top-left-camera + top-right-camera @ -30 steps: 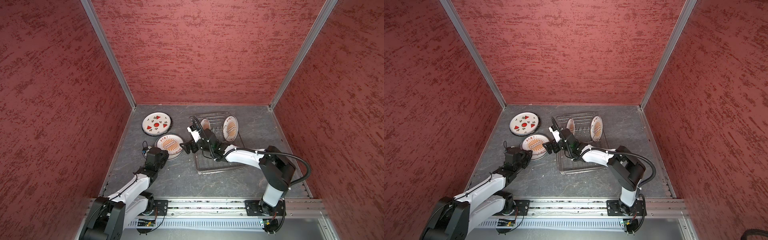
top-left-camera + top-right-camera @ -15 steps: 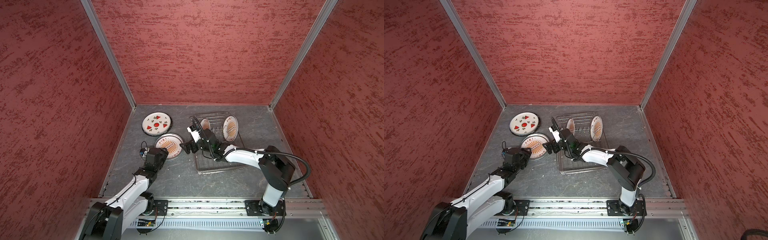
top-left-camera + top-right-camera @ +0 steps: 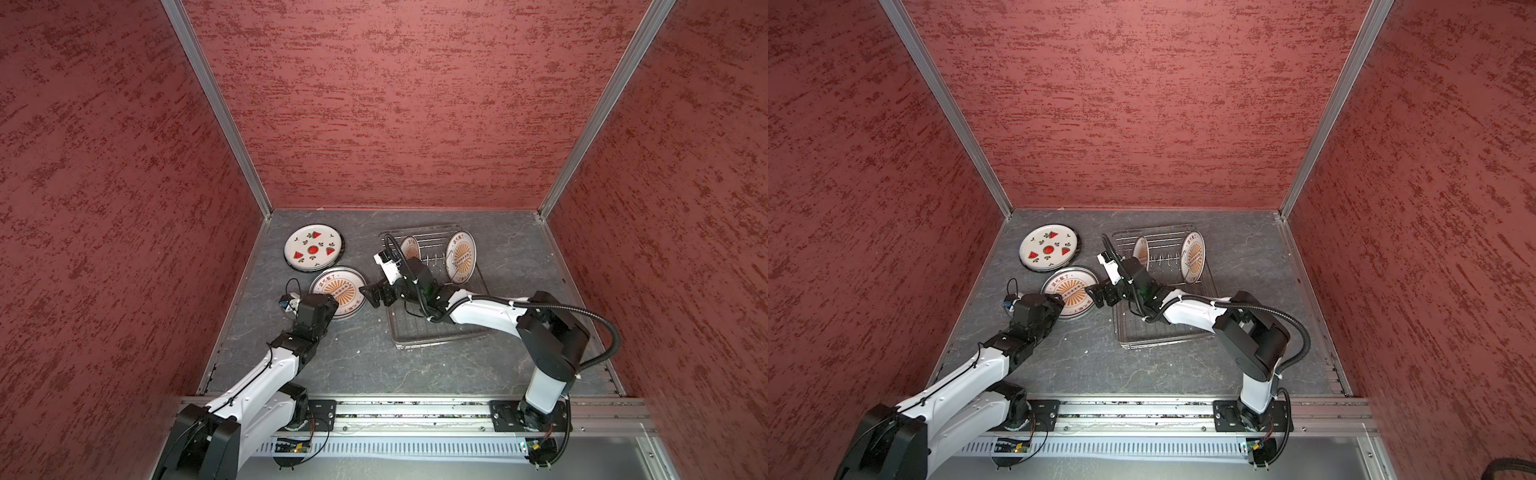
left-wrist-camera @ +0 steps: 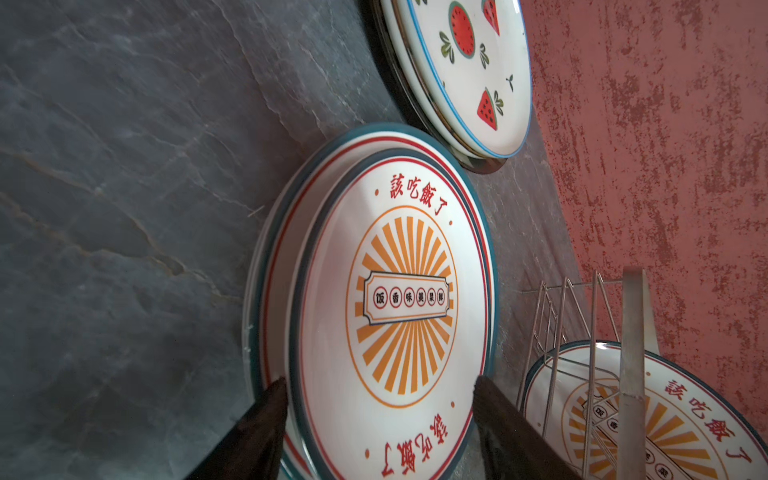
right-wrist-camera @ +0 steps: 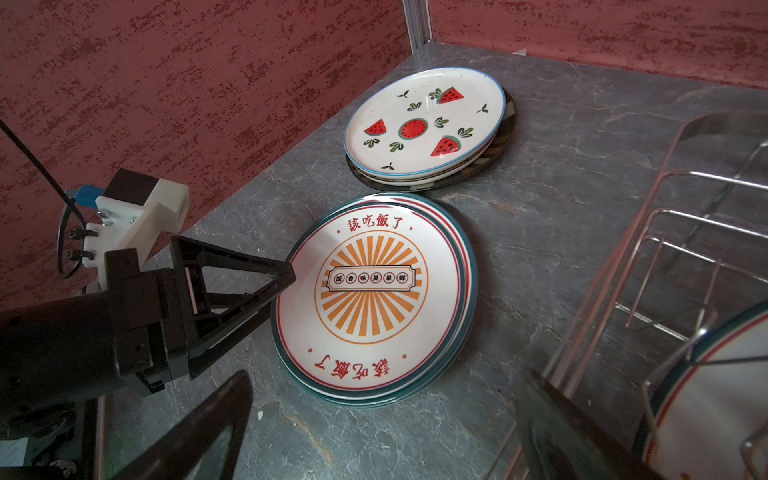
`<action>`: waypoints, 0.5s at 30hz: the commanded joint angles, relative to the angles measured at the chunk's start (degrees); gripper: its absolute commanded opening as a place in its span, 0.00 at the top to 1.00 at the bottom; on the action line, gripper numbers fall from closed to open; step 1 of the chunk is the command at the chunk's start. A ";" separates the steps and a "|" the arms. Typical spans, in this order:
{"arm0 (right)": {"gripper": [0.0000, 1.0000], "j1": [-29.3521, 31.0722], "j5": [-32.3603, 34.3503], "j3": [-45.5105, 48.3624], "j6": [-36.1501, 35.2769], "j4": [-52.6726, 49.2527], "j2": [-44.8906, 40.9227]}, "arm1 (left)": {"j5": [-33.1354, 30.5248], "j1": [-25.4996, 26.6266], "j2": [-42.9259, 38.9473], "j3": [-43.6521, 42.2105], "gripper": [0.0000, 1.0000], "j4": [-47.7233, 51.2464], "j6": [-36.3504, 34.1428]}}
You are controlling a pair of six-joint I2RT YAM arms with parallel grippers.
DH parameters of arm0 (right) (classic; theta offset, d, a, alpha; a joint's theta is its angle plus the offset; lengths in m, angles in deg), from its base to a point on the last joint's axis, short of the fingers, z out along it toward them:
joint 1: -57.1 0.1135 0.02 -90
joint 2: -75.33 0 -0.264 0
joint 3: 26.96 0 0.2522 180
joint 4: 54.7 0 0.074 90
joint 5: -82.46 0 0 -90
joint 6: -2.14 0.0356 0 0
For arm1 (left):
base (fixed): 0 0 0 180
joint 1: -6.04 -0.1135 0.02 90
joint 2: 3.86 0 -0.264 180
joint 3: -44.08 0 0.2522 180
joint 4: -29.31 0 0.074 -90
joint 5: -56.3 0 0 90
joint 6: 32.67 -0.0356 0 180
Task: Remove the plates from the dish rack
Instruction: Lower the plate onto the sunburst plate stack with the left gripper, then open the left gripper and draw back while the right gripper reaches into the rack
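On table point(image 3: 374, 365): watermelon stack point(image 3: 313, 249), sunburst stack point(image 3: 338, 289). Remaining in dish rack point(image 3: 432, 332): upright plates point(image 3: 460, 257). Left gripper point(image 4: 380, 395), right gripper point(image 3: 372, 296): apart, empty.

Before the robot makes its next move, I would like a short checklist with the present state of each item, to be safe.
1. Left hand open: ok, its jaws stand apart at the sunburst stack.
2. Its fingers clear of that stack's rim: cannot tell.
3. Right hand open and empty: ok, it hangs between the stack and the dish rack.
4. Stack squared: not ok, its plates lie staggered.
5. Rack unloaded: not ok, left plate and right plate stand upright in it.
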 commanded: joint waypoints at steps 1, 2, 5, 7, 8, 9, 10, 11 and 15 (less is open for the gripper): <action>0.01 0.25 1.90 0.48 -0.74 2.97 -1.88 | -2.36 0.35 -0.01 0.91 0.29 -0.05 -1.46; 0.01 0.25 2.24 1.12 -0.57 3.68 -2.40 | -2.95 0.35 -0.32 0.93 0.29 0.57 -1.20; 0.01 0.25 3.02 3.89 -0.15 7.58 -4.56 | -4.49 0.34 -2.15 0.64 0.27 2.62 -0.63; 0.01 0.25 3.02 5.88 0.10 10.33 -6.31 | -4.96 0.36 -4.11 -0.17 0.22 2.77 -0.56; 0.01 0.25 2.95 6.94 0.21 11.40 -7.28 | -5.34 0.43 -5.41 -0.55 0.19 3.19 -0.46; 0.01 0.23 2.74 7.92 0.30 12.56 -8.23 | -5.67 0.49 -6.86 -0.99 0.17 3.54 -0.49; 0.01 0.25 2.72 8.82 0.41 13.70 -9.03 | -5.86 0.52 -8.14 -1.35 0.16 3.83 -0.67; 0.01 0.25 2.75 10.05 0.49 15.30 -9.98 | -6.13 0.56 -9.66 -1.80 0.15 4.32 -0.84; 0.01 0.25 3.98 16.16 0.41 22.66 -14.65 | -4.52 0.69 -16.09 -4.65 0.05 1.37 -5.66</action>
